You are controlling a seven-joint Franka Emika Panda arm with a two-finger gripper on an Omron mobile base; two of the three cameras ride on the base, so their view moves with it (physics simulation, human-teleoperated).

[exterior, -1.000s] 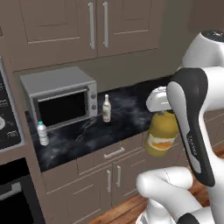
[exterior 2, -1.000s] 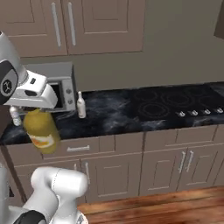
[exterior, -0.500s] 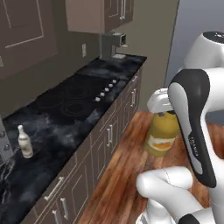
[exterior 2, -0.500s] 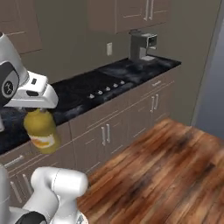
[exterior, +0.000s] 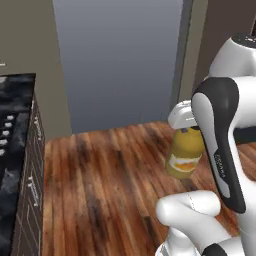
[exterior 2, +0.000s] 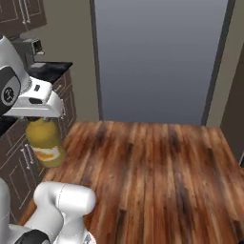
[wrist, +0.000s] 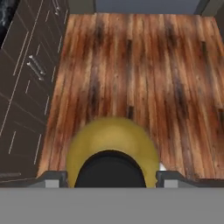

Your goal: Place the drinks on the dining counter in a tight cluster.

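Left base view: the juice jug (exterior: 185, 155) hangs upright from the tool (exterior: 187, 129), clear above the wooden floor (exterior: 100, 175). A black tabletop (exterior: 14, 130) with brown cabinets runs along the left edge, well apart from the jug.

Right base view: the tool (exterior 2: 42, 117) is closed on the jug's (exterior 2: 45, 142) neck; the jug is beside the cabinet fronts (exterior 2: 21, 162), over the floor (exterior 2: 157, 171).

Hand view: the jug (wrist: 111, 148) with its dark cap (wrist: 109, 169) sits between the two fingertips (wrist: 52, 179), floor (wrist: 144, 74) beneath.
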